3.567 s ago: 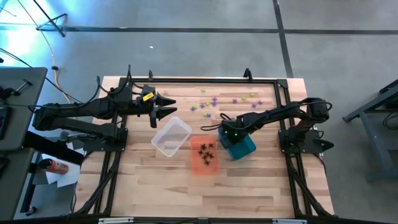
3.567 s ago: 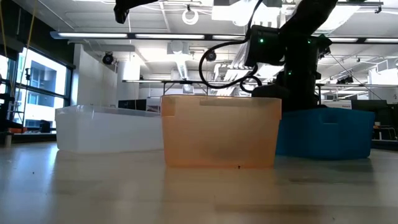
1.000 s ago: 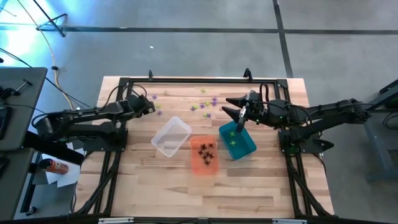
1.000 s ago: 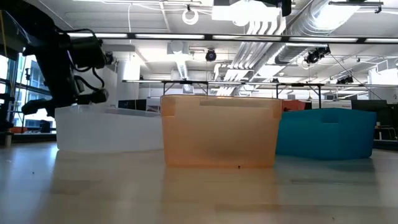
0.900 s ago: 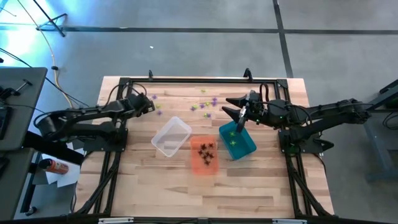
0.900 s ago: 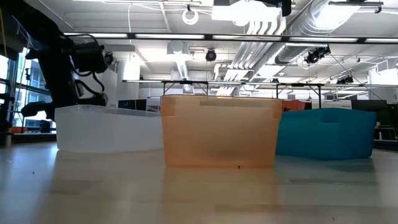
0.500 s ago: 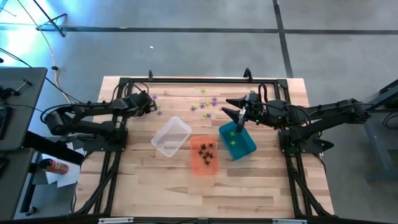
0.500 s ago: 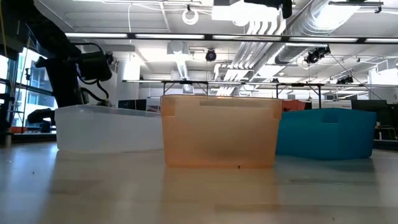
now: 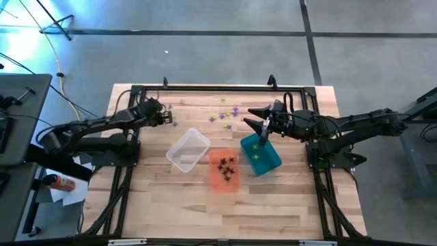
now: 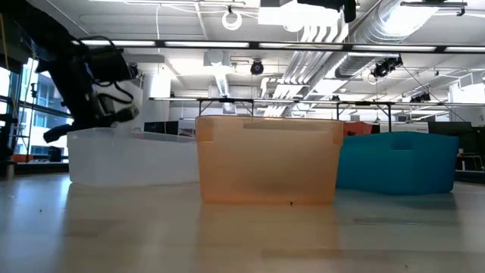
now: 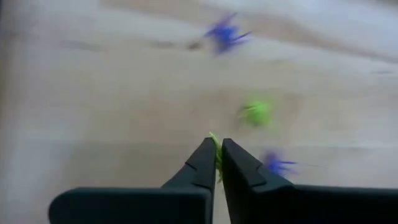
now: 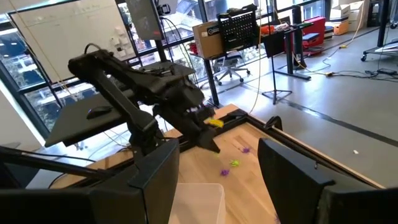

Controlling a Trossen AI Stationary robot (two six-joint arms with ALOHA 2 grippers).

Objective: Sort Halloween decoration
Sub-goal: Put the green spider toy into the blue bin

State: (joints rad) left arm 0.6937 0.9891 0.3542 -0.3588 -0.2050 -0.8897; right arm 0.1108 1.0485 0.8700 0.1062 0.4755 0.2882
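Reaching across the far left of the wooden worktop [image 9: 171, 198], the left pincer [image 9: 166, 117] has come down among the loose trinkets since a moment ago, when it hovered slightly farther back. Its wrist view shows the two dark fingers [image 11: 202, 163] pressed nearly together with a sliver of bright green between them, probably a green spider trinket [image 11: 216, 152], though blur makes that uncertain. Just beyond the tips lie another green trinket [image 11: 255, 112] and two purple trinkets [image 11: 225, 34], all on bare wood.

To the right, three bins sit in a row near the middle of the worktop: a clear bin [image 9: 188, 151] that looks empty, an orange bin [image 9: 224, 171] holding black trinkets [image 9: 226, 166], and a teal bin [image 9: 261, 155] holding a few green ones. More unsorted purple and green trinkets [image 9: 225, 115] lie scattered behind the bins.

Farthest right, the right pincer [image 9: 257, 118] has risen high above the far edge of the teal bin, fingers spread wide and empty.

The fresh grip suggests one more green piece is ready to carry to the teal bin; much sorting remains.
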